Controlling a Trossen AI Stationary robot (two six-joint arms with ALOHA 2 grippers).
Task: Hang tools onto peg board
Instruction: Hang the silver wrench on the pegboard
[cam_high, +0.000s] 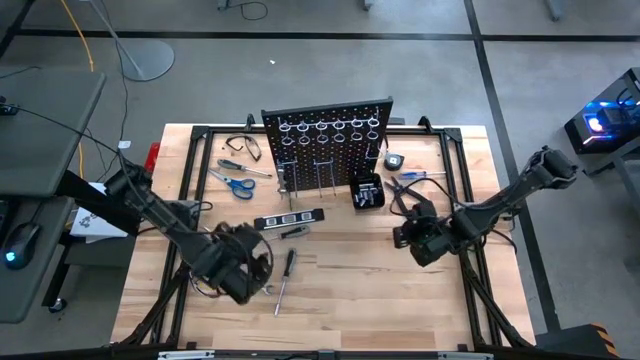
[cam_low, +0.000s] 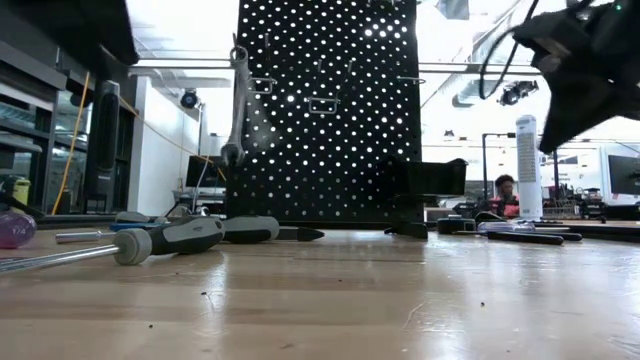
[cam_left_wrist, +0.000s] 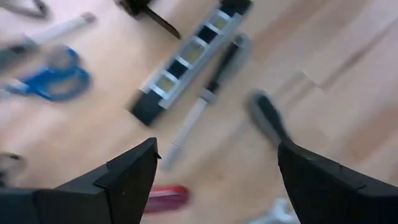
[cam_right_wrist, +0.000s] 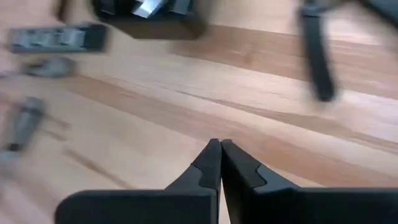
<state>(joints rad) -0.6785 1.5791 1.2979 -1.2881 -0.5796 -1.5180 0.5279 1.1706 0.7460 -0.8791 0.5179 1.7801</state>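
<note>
A: What are the arms looking like?

B: Both are showing as dark, jointed tubes with black cables looping beside them. The left gripper (cam_left_wrist: 216, 163) is showing matte black wedge fingers; the right gripper (cam_right_wrist: 220, 149) is showing tapering black fingers.

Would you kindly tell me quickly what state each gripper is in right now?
Left gripper: open, holding nothing, above the table.
Right gripper: shut, holding nothing.
</note>
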